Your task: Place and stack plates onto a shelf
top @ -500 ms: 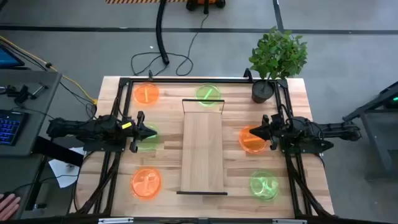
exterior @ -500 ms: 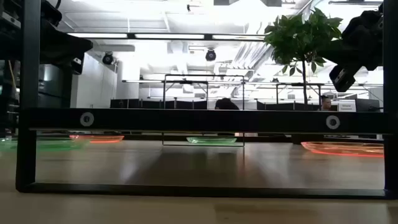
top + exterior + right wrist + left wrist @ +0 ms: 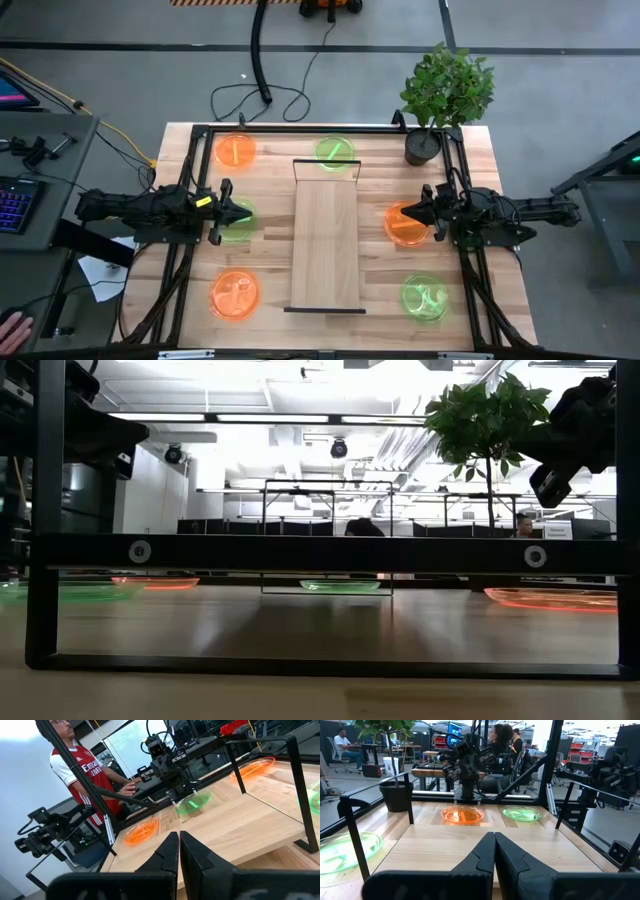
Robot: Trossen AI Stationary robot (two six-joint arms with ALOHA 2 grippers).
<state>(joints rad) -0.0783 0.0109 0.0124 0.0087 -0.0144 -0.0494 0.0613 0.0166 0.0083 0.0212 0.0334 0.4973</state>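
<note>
Six plates lie flat on the table around the shelf [image 3: 325, 240], a long light wood board with black end frames. On the far side are an orange plate [image 3: 235, 152] and a green plate [image 3: 335, 152]. On the near side are an orange plate [image 3: 236, 296] and a green plate [image 3: 424, 298]. My left gripper [image 3: 250, 213] hovers shut over a green plate [image 3: 235, 225] left of the shelf. My right gripper [image 3: 405, 213] hovers shut over an orange plate [image 3: 405, 228] right of it. Both point at the shelf. The wrist views show the fingers closed, left [image 3: 494, 845] and right [image 3: 178, 842].
A potted plant [image 3: 445, 90] stands at the table's far right corner. A black frame [image 3: 300, 128] runs along the table's edges. A person in a red jersey [image 3: 75, 765] stands beyond the table's left side. The shelf top [image 3: 470, 845] is bare.
</note>
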